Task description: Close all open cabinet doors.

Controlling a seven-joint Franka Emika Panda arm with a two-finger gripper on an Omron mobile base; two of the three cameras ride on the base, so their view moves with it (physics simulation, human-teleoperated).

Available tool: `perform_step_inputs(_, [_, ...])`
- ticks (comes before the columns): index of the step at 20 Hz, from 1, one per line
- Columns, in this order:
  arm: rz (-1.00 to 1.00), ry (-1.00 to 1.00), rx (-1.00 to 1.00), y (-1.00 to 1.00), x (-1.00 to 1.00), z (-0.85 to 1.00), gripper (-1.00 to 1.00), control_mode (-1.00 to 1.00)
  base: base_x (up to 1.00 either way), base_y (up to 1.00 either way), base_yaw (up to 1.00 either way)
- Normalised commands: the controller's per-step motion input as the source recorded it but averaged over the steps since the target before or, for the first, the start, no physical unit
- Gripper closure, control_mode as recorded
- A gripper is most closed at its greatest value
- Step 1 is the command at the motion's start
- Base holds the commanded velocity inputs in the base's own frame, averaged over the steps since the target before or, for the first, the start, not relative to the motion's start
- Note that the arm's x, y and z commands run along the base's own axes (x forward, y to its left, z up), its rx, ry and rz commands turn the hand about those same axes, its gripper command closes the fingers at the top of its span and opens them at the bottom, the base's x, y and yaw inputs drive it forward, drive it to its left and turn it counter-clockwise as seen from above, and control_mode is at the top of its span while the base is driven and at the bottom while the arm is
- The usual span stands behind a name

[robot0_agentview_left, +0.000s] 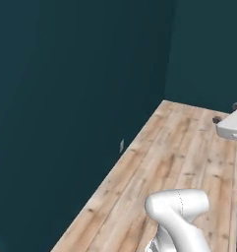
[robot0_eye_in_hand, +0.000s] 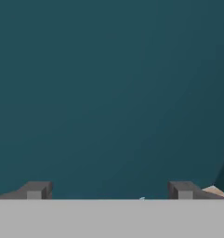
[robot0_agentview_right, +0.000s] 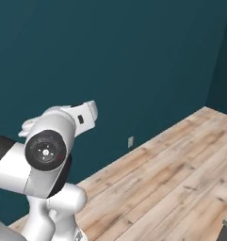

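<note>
My gripper (robot0_eye_in_hand: 108,190) is spread wide, nothing btwn the tips, nothing held. Straight ahead of my fingertips (robot0_eye_in_hand: 36,189): bare teal wall (robot0_eye_in_hand: 108,93), w/ a sliver of wood floor (robot0_eye_in_hand: 214,190) low to one side. No cabinet doors ahead of me, so which way they lie I can't tell. Small wall outlet (robot0_agentview_right: 131,141) sits near the floor line. Nothing blocks me; I'd guess the base must turn first.
</note>
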Motion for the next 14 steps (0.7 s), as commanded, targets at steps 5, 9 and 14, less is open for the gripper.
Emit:
perform_step_inputs(5, [0.0,0.0,0.0,0.0,0.0,0.0,-1.0,1.0,0.68,-0.65,-0.54])
perform_step_inputs(9, [0.0,0.0,0.0,0.0,0.0,0.0,-1.0,1.0,0.53,-0.55,-0.57])
perform_step_inputs(14, [0.0,0.0,0.0,0.0,0.0,0.0,-1.0,1.0,0.39,-0.53,-0.6])
